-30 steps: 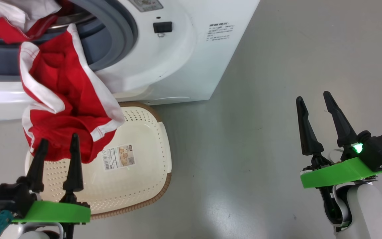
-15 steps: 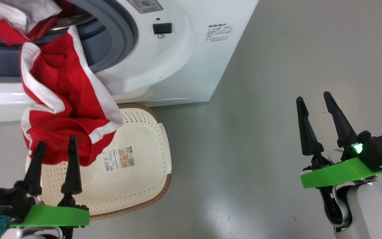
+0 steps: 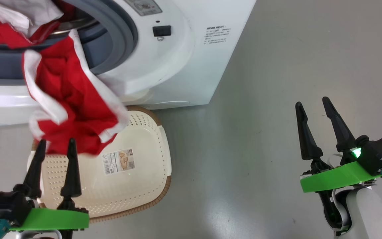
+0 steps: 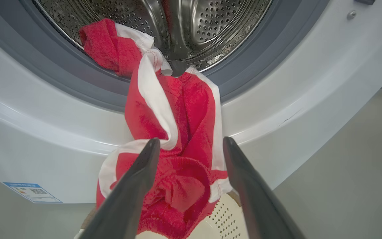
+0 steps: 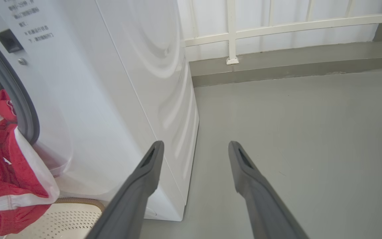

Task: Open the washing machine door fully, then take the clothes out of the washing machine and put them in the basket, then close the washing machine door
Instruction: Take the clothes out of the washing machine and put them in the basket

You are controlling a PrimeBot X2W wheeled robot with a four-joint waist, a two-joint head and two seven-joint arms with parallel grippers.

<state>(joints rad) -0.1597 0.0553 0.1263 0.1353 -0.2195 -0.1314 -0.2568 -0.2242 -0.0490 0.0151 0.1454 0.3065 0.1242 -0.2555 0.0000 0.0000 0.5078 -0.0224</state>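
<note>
The washing machine (image 3: 184, 66) stands open, and its door is out of view. Red clothes (image 3: 71, 109) with white stripes hang out of the grey gasket, down over the front and above the cream basket (image 3: 138, 186) on the floor. More red and white cloth (image 3: 22, 13) lies in the opening. My left gripper (image 3: 56, 142) is open just below the hanging garment's lower edge. In the left wrist view the clothes (image 4: 184, 132) hang beyond my open left gripper (image 4: 191, 142), with nothing pinched. My right gripper (image 3: 312, 101) is open and empty over bare floor to the right.
The basket (image 5: 68, 219) sits right against the machine's front, with a label on its bottom. Grey floor spreads to the right of the washing machine (image 5: 128, 83). A white railing (image 5: 277, 26) and a low grey kerb run along the far wall.
The hanging garment has swung a little to the right and looks blurred. My left gripper has drawn back slightly, its tips now at the cloth's lower edge. The right arm has barely moved.
</note>
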